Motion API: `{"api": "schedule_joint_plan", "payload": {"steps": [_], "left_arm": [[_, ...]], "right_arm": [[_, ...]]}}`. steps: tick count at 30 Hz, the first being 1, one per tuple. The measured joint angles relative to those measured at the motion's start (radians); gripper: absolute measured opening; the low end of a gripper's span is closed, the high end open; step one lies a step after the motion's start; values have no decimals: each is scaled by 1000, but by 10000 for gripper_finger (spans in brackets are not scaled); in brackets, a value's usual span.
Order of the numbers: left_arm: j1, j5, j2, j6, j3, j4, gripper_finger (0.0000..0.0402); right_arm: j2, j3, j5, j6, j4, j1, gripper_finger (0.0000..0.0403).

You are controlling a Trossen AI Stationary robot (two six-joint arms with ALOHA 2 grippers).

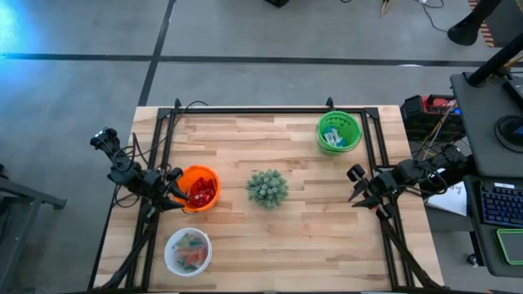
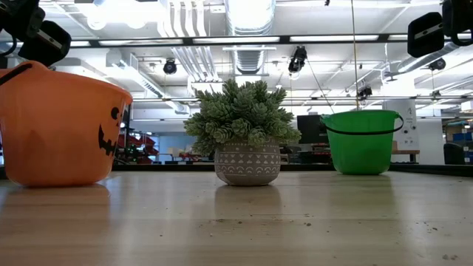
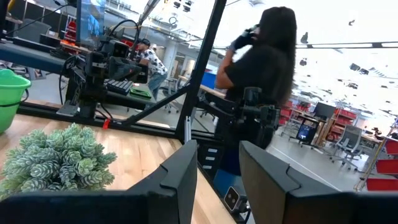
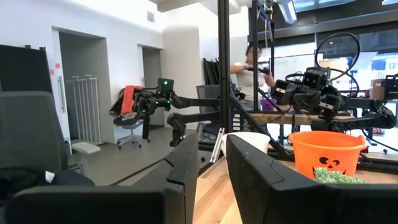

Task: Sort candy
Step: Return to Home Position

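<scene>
Seen from above, a wooden table (image 1: pixel 278 237) holds three small buckets and a spiky green plant (image 1: pixel 267 188) at its centre. The orange bucket (image 1: pixel 193 175) on the left holds red candy (image 1: pixel 203 193). The white bucket (image 1: pixel 169 245) near the front left corner holds mixed candy (image 1: pixel 189 251) in orange, green and pale colours. The green bucket (image 1: pixel 347 121) at the back right holds blue-and-white candy (image 1: pixel 332 140). The left gripper (image 1: pixel 173 189) sits just beside the orange bucket's outer edge with its fingers spread. The right gripper (image 1: pixel 356 187) waits near the table's right edge, well apart from the buckets, with its fingers also spread. From table height, the orange bucket (image 2: pixel 59 125) with a black pumpkin face stands at left, the plant (image 2: pixel 244 114) in a patterned pot stands in the middle, and the green bucket (image 2: pixel 362 144) stands at right; no candy shows from this height. The left wrist view shows its two dark fingers (image 3: pixel 183 180) apart with nothing between them, the plant (image 3: pixel 56 155) on the table and a person in dark clothes (image 3: pixel 261 81) beyond it. The right wrist view shows its fingers (image 4: pixel 180 180) apart and empty, with the orange bucket (image 4: pixel 326 149) ahead.
</scene>
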Motion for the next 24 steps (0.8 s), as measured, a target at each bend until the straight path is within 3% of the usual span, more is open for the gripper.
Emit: {"api": "schedule_joint_plan", "payload": {"steps": [24], "left_arm": [[0,0,0,0,0,0,103]], "right_arm": [[0,0,0,1,0,0,77]]}}
